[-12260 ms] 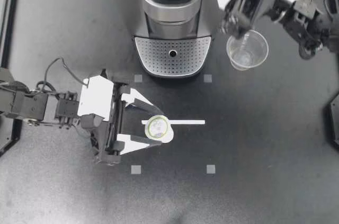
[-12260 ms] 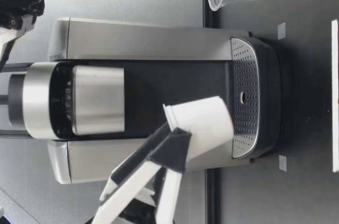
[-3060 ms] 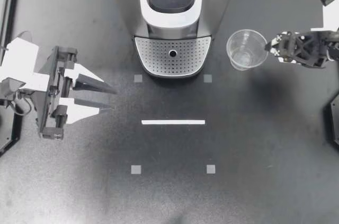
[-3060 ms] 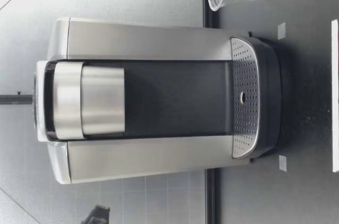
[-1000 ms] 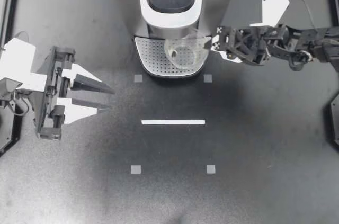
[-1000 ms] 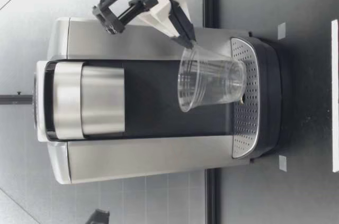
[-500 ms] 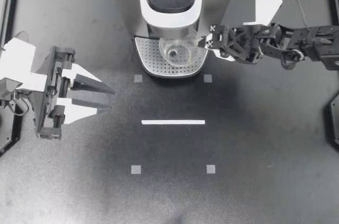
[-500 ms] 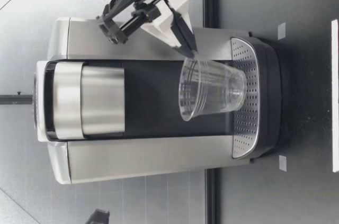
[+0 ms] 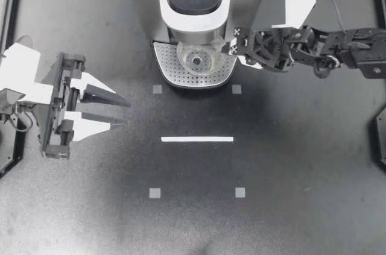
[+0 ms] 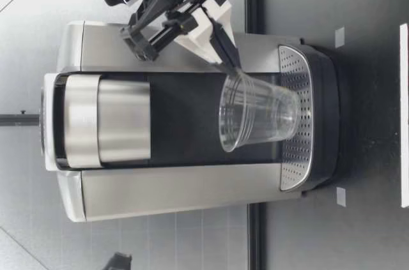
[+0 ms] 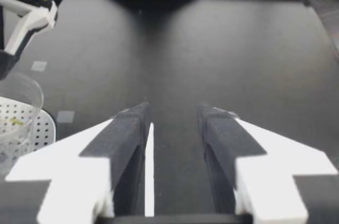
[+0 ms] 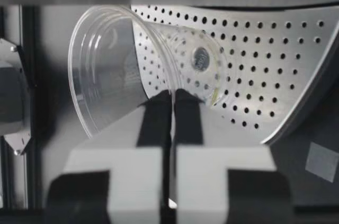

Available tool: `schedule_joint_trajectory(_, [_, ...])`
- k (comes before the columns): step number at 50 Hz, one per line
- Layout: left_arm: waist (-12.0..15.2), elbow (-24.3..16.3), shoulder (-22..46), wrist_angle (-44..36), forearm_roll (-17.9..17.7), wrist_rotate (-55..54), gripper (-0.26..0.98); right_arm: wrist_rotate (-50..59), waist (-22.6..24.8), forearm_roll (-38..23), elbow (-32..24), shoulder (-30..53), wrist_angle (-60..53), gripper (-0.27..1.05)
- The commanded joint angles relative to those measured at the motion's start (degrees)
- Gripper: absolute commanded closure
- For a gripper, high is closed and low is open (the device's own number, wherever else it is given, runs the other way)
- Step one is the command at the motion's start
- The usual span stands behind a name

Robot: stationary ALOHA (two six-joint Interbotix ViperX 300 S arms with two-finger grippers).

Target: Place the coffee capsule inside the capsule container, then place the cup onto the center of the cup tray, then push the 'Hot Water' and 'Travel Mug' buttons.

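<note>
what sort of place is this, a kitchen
Probably a robot test bench, not a kitchen: a matte black tabletop marked with white tape squares, a robot's left pincer and right pincer, and one silver-and-black coffee machine.

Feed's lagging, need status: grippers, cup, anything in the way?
Right gripper shut on cup rim. Cup tilted over cup tray centre, not released. Left gripper open, aside. Nothing in the way.

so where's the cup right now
In the top view the cup is over the middle of the cup tray, slightly tilted, its rim pinched by my right end effector.
</note>
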Motion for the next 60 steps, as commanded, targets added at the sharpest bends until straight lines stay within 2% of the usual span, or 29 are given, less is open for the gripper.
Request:
schedule_joint_trajectory(1, [0.2,-0.5,-0.4,-1.0,-0.1,-0.1,0.36,-0.1,-0.1,-0.1,-1.5,-0.4,-0.6,0.74])
schedule_joint_trajectory(16, [0.1,1.9,-2.8,-4.0,-0.6,-0.2,0.36,-0.3,-0.1,-0.2,-1.6,-0.2,-0.6,0.68])
schedule_joint_trajectory(34, [0.2,1.7,-3.3,-4.1,-0.7,0.0,0.36,-0.3,-0.2,-0.3,-1.9,-0.5,-0.5,0.37])
schedule_joint_trajectory(48, [0.2,1.5,-3.3,-4.1,-1.0,0.0,0.35,-0.3,-0.4,-0.7,-0.6,-2.3,-0.5,0.36])
schedule_joint_trajectory(60, [0.2,1.2,-3.2,-4.1,-1.1,0.0,0.36,-0.6,-0.9,-2.6,4.7,-9.2,-0.1,0.36])
